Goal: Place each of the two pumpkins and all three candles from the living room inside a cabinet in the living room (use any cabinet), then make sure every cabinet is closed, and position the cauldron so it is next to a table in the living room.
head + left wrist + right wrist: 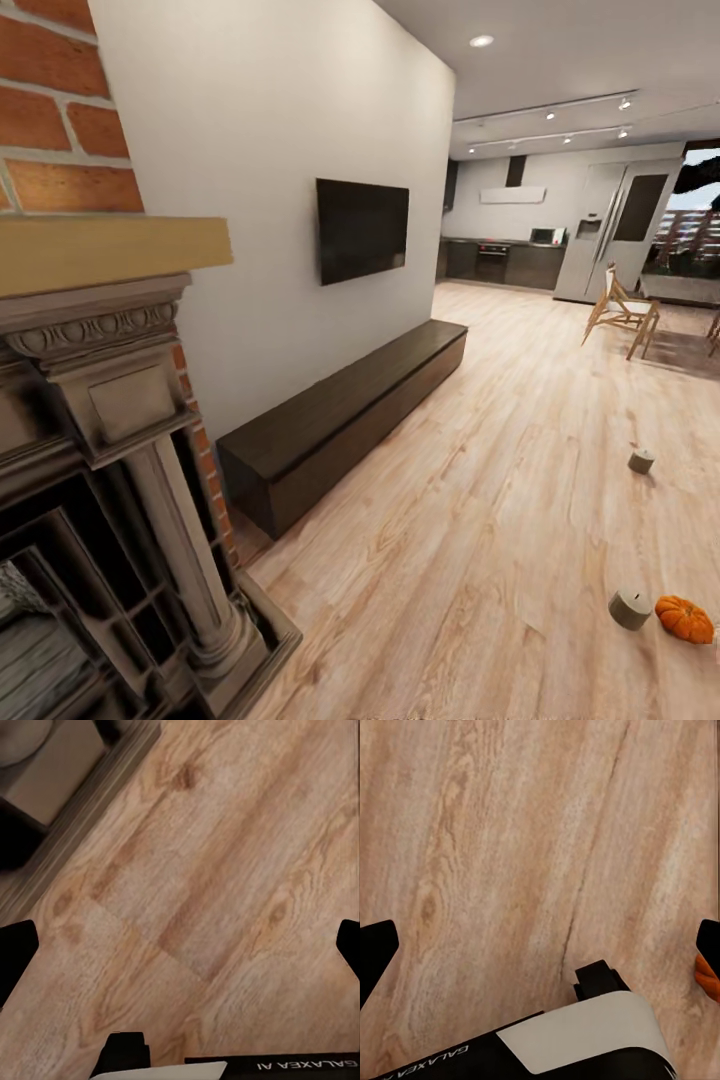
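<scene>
while the pumpkin (685, 618) lies on the floor (480, 560) just beside one candle (630, 608), a second candle (641, 461) lies farther off and the cabinet (340, 420), shut, lines the wall. both grippers, left gripper (180, 945) and right gripper (540, 945), hang wide apart, empty. risk: the base may nudge the pumpkin, sending it rolling.

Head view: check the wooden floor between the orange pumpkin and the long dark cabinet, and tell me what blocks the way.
Nothing visible does. The ribbed orange pumpkin lies beside a short beige candle; from there, bare plank floor runs to the long low dark-brown cabinet. A second candle sits off to the side.
</scene>
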Motion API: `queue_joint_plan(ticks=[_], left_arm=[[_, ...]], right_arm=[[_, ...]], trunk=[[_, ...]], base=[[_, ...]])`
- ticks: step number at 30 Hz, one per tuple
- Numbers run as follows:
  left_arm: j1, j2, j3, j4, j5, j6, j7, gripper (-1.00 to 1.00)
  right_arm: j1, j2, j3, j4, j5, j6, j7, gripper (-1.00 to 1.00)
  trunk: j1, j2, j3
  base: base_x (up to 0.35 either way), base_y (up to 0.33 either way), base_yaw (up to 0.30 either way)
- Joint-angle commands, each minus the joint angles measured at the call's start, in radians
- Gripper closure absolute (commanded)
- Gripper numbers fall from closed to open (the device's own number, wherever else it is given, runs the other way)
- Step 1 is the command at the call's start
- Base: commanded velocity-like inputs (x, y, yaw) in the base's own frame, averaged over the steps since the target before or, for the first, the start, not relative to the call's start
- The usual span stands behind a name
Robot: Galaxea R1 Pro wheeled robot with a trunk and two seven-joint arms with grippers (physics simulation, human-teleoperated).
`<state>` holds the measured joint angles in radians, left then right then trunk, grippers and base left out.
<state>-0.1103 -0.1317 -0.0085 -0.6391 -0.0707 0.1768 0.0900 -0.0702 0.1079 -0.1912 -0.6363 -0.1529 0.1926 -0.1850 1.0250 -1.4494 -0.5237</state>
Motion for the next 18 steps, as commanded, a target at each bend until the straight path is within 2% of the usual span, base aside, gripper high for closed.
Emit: queue_joint_plan(ticks=[1,4,9,14,18], left_arm=[[0.000,0.002,-0.001,-0.003,-0.008,0.004,0.003,-1.00],[0.000,0.003,0.000,-0.011,-0.007,0.004,-0.002,-1.00],[0.000,0.004,0.001,-0.067,-0.009,0.006,-0.001,-1.00],[0.000,0.005,0.001,-0.074,-0.008,0.001,0.001,-1.00],[0.000,0.005,0.001,-0.074,-0.009,0.001,0.001,-1.00]], right_arm=[[0.000,0.001,-0.002,-0.001,-0.011,0.001,-0.004,-1.00],[0.000,-0.001,-0.011,0.004,-0.015,-0.002,-0.003,-1.00],[0.000,-0.006,-0.062,0.030,-0.032,-0.005,0.000,-1.00],[0.000,-0.002,-0.071,0.035,-0.034,-0.009,0.000,-1.00],[0.000,-0.002,-0.071,0.046,-0.034,-0.056,-0.001,-1.00]], trunk=[[0.000,-0.001,-0.002],[0.000,-0.001,-0.006],[0.000,-0.001,-0.012],[0.000,-0.001,-0.019],[0.000,-0.001,-0.024]], base=[[0.000,0.000,-0.197],[0.000,0.000,-0.196],[0.000,0.000,-0.191],[0.000,0.000,-0.183],[0.065,0.047,-0.161]])
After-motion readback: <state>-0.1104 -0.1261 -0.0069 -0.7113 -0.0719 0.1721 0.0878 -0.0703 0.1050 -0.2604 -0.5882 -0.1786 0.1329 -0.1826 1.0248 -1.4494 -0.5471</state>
